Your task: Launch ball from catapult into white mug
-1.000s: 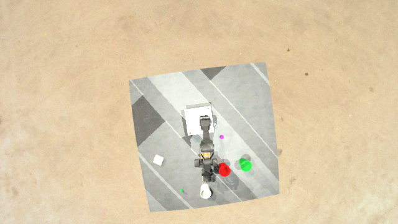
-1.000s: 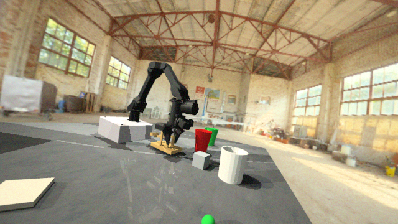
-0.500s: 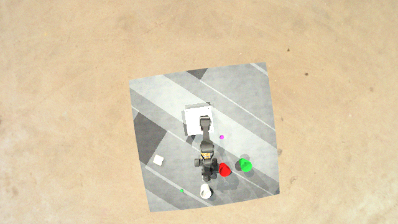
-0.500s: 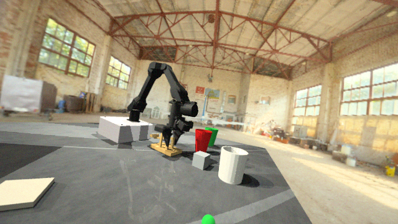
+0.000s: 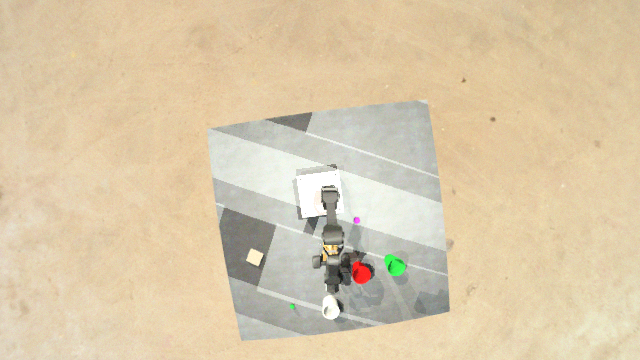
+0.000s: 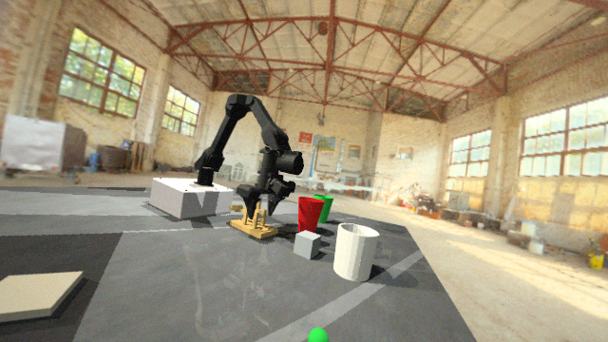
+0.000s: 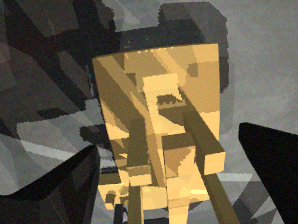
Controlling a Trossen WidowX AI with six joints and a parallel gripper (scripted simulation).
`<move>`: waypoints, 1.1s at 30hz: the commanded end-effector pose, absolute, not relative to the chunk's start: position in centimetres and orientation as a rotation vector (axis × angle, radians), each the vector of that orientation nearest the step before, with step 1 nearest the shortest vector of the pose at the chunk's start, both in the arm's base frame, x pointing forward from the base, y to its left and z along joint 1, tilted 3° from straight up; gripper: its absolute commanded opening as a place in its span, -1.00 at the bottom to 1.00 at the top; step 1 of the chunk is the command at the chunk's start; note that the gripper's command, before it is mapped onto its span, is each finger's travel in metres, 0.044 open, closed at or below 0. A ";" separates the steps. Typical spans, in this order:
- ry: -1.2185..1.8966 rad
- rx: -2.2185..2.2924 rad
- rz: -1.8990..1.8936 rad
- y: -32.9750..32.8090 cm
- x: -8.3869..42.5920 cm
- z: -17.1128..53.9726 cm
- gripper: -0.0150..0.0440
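The yellow wooden catapult [image 5: 327, 248] [image 6: 258, 231] [image 7: 202, 82] appears to rest on the table between the arm's base and the white mug. My gripper [image 5: 331, 260] [image 6: 261, 215] [image 7: 170, 143] is open around it, one finger on each side, with gaps to the wood in the wrist view. The white mug [image 5: 330, 308] [image 6: 357, 252] stands upright beyond the catapult, roughly in line with it from the base. A magenta ball [image 5: 356, 220] lies beside the arm. A small green ball [image 5: 292, 306] [image 6: 318, 334] lies near the table's front. No ball is visible in the catapult; its cup is partly hidden.
A red cup [image 5: 361, 274] [image 6: 310, 214] stands close beside the gripper, with a green cup [image 5: 396, 266] [image 6: 326, 209] farther out. A grey cube [image 6: 307, 245] sits between catapult and mug. A flat beige block [image 5: 255, 257] [image 6: 40, 292] lies on the other side.
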State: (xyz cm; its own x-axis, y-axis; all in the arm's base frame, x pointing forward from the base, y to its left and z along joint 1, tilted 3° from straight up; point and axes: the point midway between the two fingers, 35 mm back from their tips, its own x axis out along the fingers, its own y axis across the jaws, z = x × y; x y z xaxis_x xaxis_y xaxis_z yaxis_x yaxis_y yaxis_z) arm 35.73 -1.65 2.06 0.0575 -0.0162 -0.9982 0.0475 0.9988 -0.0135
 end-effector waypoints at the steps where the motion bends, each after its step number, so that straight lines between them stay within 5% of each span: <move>1: 1.480 0.025 -0.049 -1.6 35.8 8.1 1.00; 33: 1.474 0.026 -0.046 -1.6 35.8 3.8 1.00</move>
